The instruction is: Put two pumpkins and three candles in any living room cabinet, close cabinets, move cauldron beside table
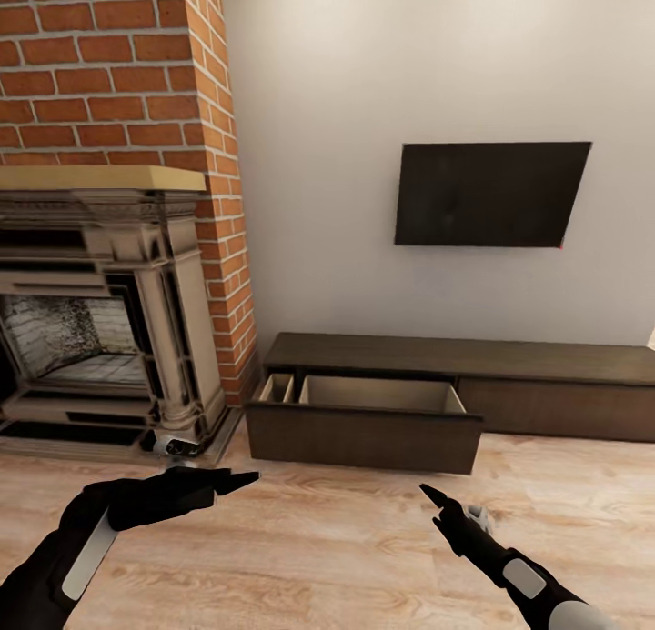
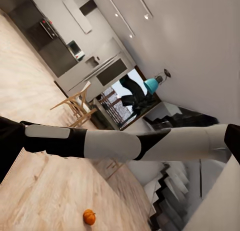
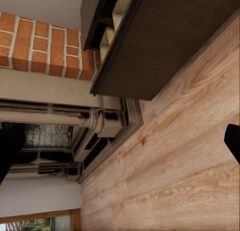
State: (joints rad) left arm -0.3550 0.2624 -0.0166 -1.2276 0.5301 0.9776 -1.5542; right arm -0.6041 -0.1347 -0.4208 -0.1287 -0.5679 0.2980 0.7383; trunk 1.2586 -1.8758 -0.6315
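Observation:
The cabinet (image 1: 546, 362), a long low dark-brown unit, stands against the wall under a black TV. Its left drawer (image 1: 364, 437) is pulled out; the pale wood inside holds nothing that I can see. The right drawer is shut. The drawer's dark front (image 3: 165, 46) also fills part of the right wrist view. My left gripper (image 1: 241, 477) and right gripper (image 1: 428, 494) hover over the floor in front of the drawer, both open and holding nothing. One orange pumpkin (image 2: 89, 217) lies on the wood floor in the left wrist view, beyond my right arm (image 2: 110, 143). Candles and cauldron are out of view.
A stone fireplace (image 1: 109, 321) with a red brick chimney (image 1: 118, 66) stands left of the cabinet, its hearth base close to my left gripper. Light wood floor (image 1: 346, 548) spreads in front. The left wrist view shows a kitchen, a wooden chair (image 2: 77, 103) and stairs (image 2: 167, 193) far off.

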